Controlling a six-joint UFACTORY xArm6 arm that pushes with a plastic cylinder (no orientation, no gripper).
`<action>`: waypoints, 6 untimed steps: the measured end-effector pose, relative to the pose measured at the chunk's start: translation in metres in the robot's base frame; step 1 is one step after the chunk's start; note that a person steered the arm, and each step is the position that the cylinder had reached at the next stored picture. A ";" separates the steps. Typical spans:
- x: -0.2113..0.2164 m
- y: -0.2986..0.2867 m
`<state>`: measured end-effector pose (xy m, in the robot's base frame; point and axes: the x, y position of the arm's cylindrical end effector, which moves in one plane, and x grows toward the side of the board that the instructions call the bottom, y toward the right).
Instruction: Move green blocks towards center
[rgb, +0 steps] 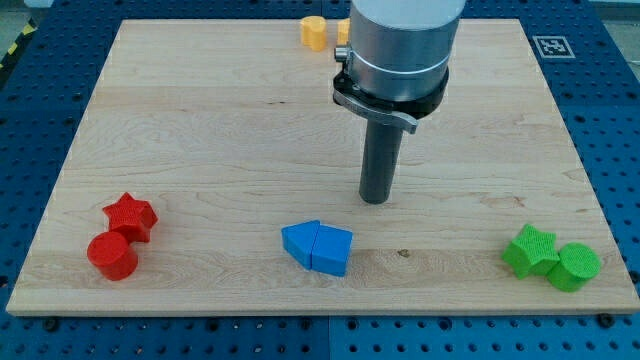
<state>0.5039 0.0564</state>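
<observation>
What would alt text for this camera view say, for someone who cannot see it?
My tip rests near the middle of a wooden board, touching no block. A green star and green cylinder sit at the bottom right, two blue blocks at bottom centre, a red star and red cylinder at bottom left, yellow blocks at the top.

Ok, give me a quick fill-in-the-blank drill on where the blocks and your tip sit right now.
1. The green star and green cylinder sit at the board's bottom ____ corner.
2. My tip stands above and right of the two ____ blocks.
3. The red star touches a red ____.

Missing words: right; blue; cylinder
</observation>
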 end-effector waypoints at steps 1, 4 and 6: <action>0.013 0.004; 0.060 0.035; 0.085 0.069</action>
<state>0.5886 0.1252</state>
